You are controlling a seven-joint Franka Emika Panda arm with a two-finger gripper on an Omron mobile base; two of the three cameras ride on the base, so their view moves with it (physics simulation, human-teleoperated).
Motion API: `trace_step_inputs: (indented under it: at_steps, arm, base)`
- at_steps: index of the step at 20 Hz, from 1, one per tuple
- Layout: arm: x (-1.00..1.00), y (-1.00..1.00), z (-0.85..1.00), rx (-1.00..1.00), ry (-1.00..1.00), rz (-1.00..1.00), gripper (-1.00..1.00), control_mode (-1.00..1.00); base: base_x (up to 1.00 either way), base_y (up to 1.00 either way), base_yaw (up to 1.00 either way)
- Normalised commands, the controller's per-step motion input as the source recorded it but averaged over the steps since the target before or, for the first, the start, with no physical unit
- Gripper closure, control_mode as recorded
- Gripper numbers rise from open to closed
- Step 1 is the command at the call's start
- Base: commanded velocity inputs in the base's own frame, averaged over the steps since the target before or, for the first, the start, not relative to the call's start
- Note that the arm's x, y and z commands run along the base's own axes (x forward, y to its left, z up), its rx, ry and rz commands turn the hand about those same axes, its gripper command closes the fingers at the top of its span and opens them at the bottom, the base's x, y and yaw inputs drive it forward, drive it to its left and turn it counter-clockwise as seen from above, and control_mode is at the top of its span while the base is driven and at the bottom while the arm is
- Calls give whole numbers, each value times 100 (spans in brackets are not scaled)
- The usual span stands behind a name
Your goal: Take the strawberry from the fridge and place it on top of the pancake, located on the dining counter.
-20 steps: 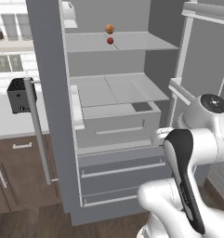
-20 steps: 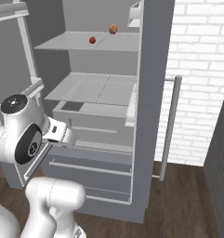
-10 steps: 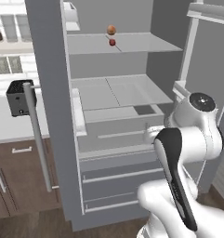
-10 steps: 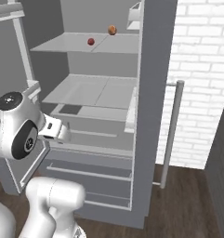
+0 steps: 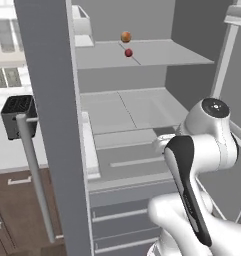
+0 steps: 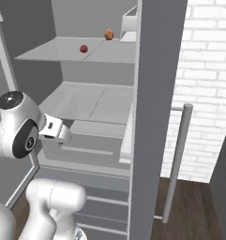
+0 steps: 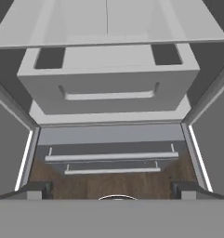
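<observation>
Left base view is showing the fridge standing open with the strawberry sitting untouched on its upper shelf beside an orange fruit, leaving pick and placement undone, while the gripper's finger spacing cannot be told.

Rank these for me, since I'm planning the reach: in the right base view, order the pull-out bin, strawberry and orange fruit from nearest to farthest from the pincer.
1. Pull-out bin, right beside the pincer.
2. Strawberry, upper shelf.
3. Orange fruit, behind the strawberry.
</observation>
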Motion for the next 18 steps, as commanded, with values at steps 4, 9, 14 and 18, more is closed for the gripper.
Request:
trace_step_inputs:
  at_steps: [4, 9, 14, 18]
  arm:
    - [0, 0, 0, 0, 0, 0, -100, 100]
    - [0, 0, 0, 0, 0, 0, -100, 100]
    - [0, 0, 0, 0, 0, 0, -100, 100]
    - [0, 0, 0, 0, 0, 0, -100, 100]
  base:
    - [60, 22, 0]
    - [55, 24, 0]
    - [41, 25, 0]
    - [34, 0, 1]
